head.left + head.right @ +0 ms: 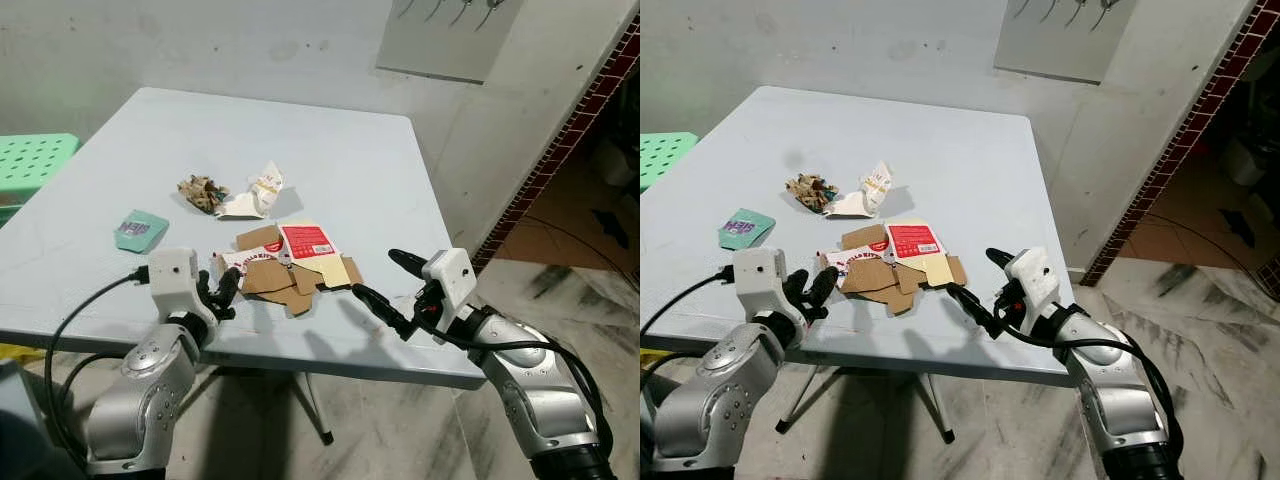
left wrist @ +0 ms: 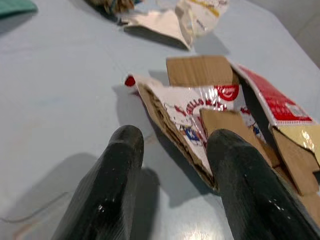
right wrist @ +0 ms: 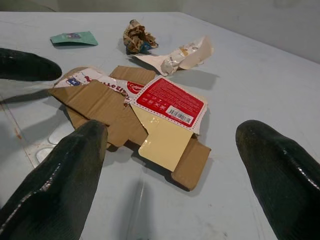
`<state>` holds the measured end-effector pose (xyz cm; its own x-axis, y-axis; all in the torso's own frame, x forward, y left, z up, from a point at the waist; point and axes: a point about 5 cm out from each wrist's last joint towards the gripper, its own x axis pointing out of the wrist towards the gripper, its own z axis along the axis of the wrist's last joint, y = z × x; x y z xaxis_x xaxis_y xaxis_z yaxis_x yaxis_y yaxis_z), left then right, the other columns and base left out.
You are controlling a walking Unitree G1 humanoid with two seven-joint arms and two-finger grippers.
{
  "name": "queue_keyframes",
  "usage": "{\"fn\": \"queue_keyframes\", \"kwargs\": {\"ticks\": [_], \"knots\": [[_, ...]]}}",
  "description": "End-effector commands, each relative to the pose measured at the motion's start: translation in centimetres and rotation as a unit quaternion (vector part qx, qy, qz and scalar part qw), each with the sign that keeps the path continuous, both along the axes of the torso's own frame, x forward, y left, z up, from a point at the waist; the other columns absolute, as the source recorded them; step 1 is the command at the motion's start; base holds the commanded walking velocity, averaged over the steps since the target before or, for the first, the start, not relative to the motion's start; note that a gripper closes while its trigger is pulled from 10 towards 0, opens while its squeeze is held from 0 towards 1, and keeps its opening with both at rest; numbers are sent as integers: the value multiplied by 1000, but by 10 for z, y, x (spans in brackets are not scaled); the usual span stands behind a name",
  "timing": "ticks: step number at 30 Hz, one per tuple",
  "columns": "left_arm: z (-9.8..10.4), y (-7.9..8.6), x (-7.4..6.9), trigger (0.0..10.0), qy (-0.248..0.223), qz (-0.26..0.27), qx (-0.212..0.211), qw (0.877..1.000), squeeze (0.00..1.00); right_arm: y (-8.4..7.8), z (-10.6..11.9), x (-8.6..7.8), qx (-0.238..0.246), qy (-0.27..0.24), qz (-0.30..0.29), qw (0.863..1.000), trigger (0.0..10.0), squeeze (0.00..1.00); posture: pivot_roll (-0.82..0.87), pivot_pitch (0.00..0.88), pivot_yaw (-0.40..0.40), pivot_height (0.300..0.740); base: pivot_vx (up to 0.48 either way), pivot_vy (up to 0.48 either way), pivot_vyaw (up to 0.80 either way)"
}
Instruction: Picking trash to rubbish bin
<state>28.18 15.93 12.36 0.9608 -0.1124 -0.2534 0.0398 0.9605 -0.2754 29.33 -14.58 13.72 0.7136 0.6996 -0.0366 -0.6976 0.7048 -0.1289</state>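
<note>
A flattened cardboard box (image 1: 292,262) with red and white print lies near the front edge of the pale table (image 1: 330,150). Behind it sit a white torn wrapper (image 1: 256,195) and a crumpled brown wad (image 1: 201,191); a small green packet (image 1: 139,230) lies to the left. My left gripper (image 1: 222,290) is open at the box's left end, its fingers (image 2: 245,175) just short of the cardboard (image 2: 200,125). My right gripper (image 1: 388,284) is open wide, low over the table just right of the box (image 3: 150,110).
A green plastic stool (image 1: 30,165) stands left of the table. A wall (image 1: 480,140) runs behind and along the right, with tiled floor (image 1: 590,300) beyond it. The far half of the table holds nothing.
</note>
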Motion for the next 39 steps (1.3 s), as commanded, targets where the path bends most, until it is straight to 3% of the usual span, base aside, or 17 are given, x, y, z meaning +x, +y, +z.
{"fn": "queue_keyframes", "kwargs": {"ticks": [1,9,23,33,34,35,36,37,39], "knots": [[-3,-1,-1,10000,4,6,-1,1000,0,-8,4,1,-7,-4,-8,1000,10000,0,8,57,-111,740,0,0,0],[-11,-9,6,10000,16,1,-44,999,0,-8,6,3,-9,-6,-7,1000,10000,0,1,57,-120,740,0,0,0],[2,-40,45,10000,-9,-37,-69,997,0,-14,9,1,-14,-12,-18,1000,10000,0,-45,56,-109,740,0,0,0],[1,-46,46,10000,-22,-51,-82,995,0,-16,8,0,-14,-13,-26,999,10000,0,-52,58,-99,740,0,0,0],[2,-46,46,4588,-26,-52,-91,994,0,-16,9,0,-14,-14,-26,999,10000,0,-51,57,-101,740,0,0,0],[3,-46,46,1686,-30,-52,-99,993,0,-16,9,0,-16,-15,-25,999,10000,0,-50,56,-102,740,0,0,0],[3,-45,46,1686,-31,-51,-99,993,0,-16,8,0,-16,-15,-25,999,10000,0,-50,56,-102,740,0,0,0],[4,-45,47,0,-32,-50,-98,993,0,-16,9,0,-16,-15,-26,999,10000,0,-49,55,-103,740,0,0,0],[4,-45,47,0,-33,-49,-97,993,0,-16,8,0,-16,-15,-25,999,10000,0,-49,55,-102,740,0,0,0]]}}
